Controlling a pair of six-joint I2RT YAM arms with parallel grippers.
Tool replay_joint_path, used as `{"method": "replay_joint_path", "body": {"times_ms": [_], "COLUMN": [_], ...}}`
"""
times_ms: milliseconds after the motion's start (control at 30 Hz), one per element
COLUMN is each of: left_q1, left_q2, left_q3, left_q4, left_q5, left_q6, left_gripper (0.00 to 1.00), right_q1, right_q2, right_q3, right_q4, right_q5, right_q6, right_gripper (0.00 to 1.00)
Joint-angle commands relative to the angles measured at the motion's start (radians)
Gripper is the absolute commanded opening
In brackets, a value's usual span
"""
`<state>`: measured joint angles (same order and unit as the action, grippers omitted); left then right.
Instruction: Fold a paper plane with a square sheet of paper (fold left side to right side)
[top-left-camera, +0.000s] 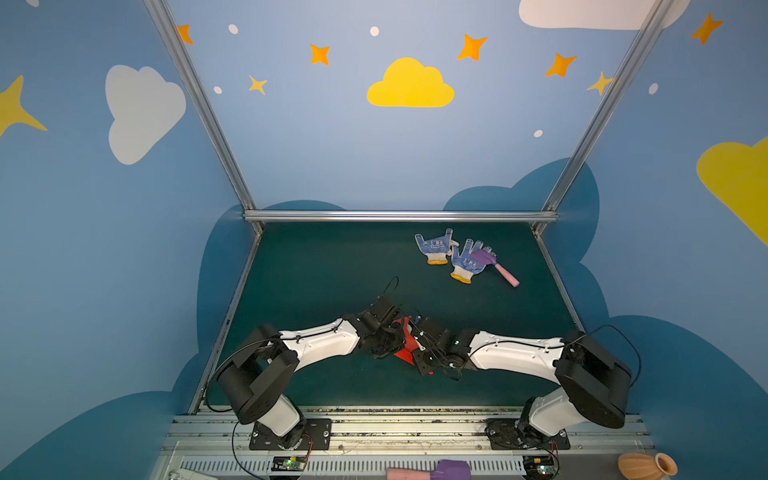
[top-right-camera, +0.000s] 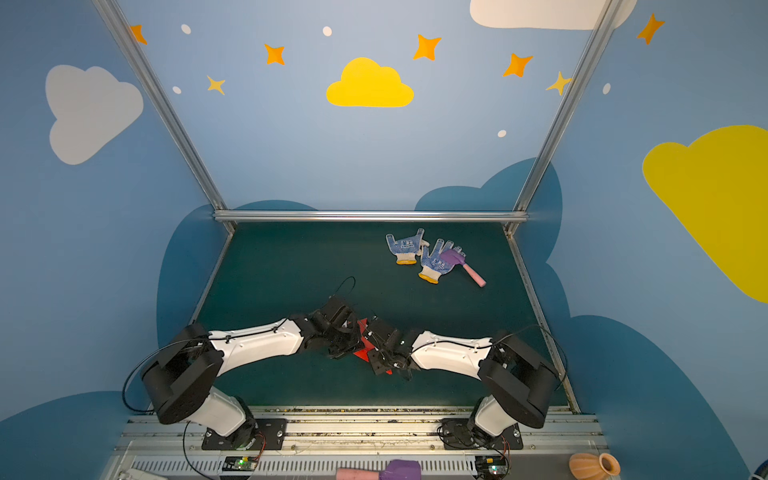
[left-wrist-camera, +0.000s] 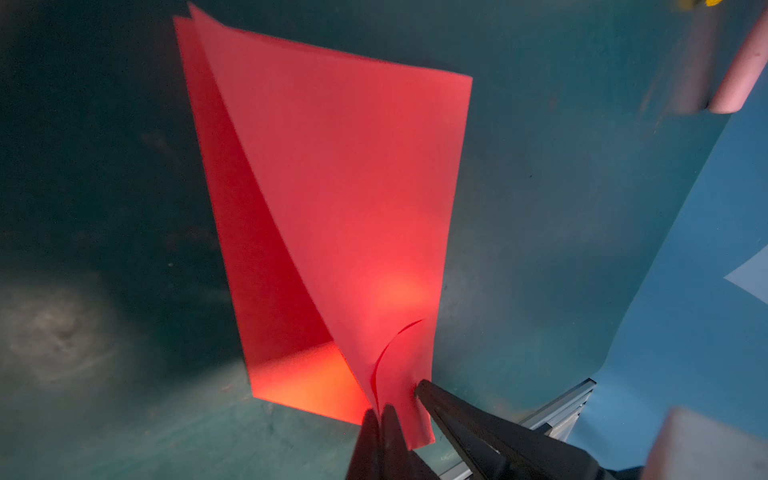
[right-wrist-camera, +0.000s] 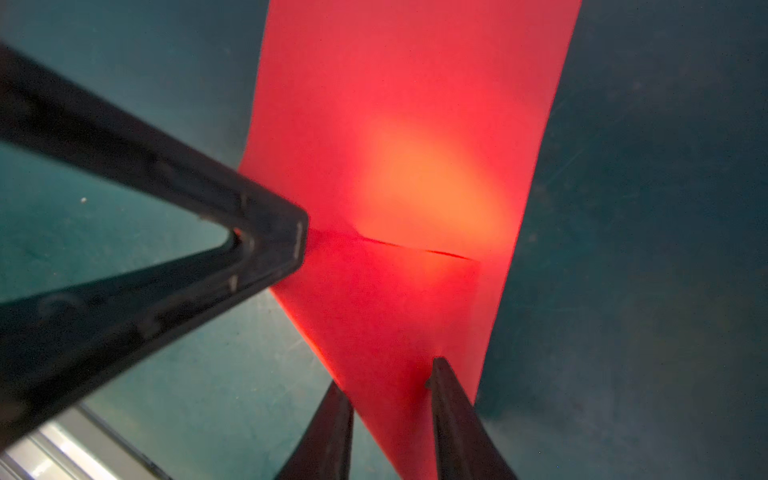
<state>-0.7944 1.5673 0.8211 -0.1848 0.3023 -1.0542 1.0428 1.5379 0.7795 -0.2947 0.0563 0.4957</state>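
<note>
The left gripper (left-wrist-camera: 380, 411) has its jaws shut tight on one edge of the red square sheet of paper (left-wrist-camera: 340, 187). The paper lies folded over, top flap lifted, in the middle of the green desk (top-left-camera: 332, 270). The right gripper (right-wrist-camera: 388, 376) keeps its jaws apart around the paper's edge, maybe just touching it. Gloves (top-left-camera: 434, 247) and a purple spatula (top-left-camera: 496, 266) lie farther right.

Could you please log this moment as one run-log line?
left gripper: shut on the square sheet of paper | right gripper: open, paper between jaws | fold: doubled over, top layer lifted, not flat
</note>
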Motion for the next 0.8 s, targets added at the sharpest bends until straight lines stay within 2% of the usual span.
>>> {"method": "replay_joint_path", "body": {"times_ms": [0, 200, 367, 467, 767], "left_q1": [-0.003, -0.003, -0.003, -0.003, -0.003], "left_q2": [0.011, 0.018, 0.019, 0.020, 0.022], "left_q3": [0.023, 0.023, 0.024, 0.026, 0.027], "left_q4": [-0.024, -0.022, -0.021, -0.022, -0.020], "left_q5": [-0.009, -0.009, -0.008, -0.007, -0.007], "left_q6": [0.013, 0.014, 0.015, 0.016, 0.016], "left_gripper": [0.04, 0.04, 0.04, 0.04, 0.04], "right_q1": [0.005, 0.005, 0.005, 0.004, 0.005], "right_q2": [-0.025, -0.025, -0.030, -0.035, -0.031], "right_q3": [0.024, 0.030, 0.039, 0.045, 0.048], "right_q4": [-0.026, -0.033, -0.042, -0.052, -0.053], "right_q5": [0.010, 0.016, 0.023, 0.030, 0.028], "right_q6": [0.007, 0.006, 0.005, 0.004, 0.003], "right_gripper": [0.30, 0.28, 0.35, 0.36, 0.30]}}
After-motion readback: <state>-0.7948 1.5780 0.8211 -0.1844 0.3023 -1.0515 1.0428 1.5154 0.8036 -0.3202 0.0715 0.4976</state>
